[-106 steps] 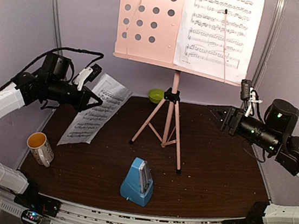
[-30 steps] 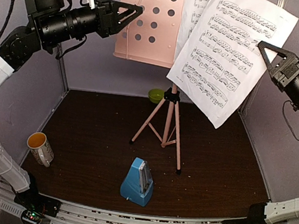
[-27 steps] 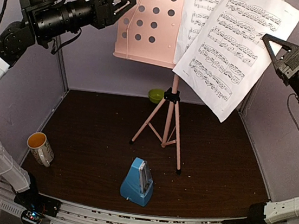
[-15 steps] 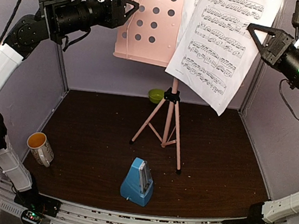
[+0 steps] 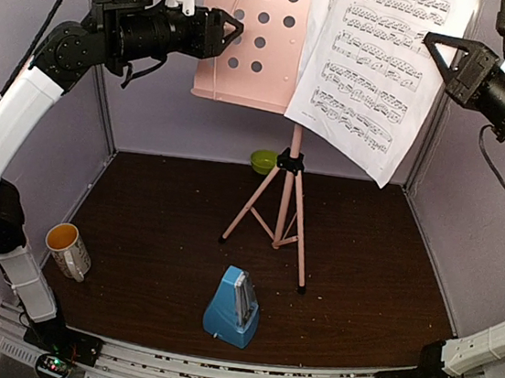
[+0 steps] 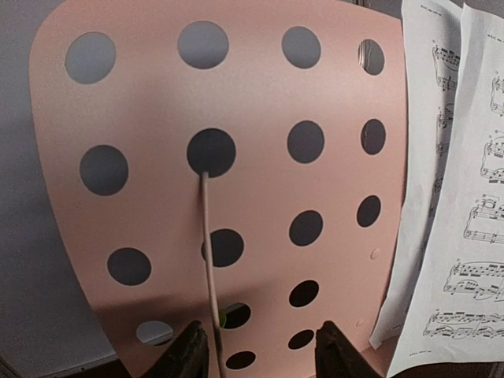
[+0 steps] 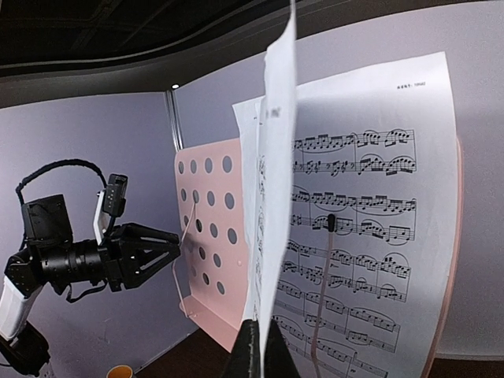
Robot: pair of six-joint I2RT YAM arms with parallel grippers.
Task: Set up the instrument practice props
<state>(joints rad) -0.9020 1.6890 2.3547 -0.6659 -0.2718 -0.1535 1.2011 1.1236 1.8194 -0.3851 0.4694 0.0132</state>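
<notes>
Two tools are up high by the pink music stand (image 5: 250,60). Pinched shut, the right tool (image 5: 432,42) holds one music page (image 5: 368,74) just in front of the other page (image 5: 319,13) on the stand. Wide apart and empty, the left tool (image 5: 233,30) is near the stand's left side. Down on the desk (image 5: 363,267) sits the blue metronome (image 5: 232,308).

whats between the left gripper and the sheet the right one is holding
In the top view, the pink stand's holed desk sits between the left gripper and the held sheet, with the other page's edge beside it.
</notes>
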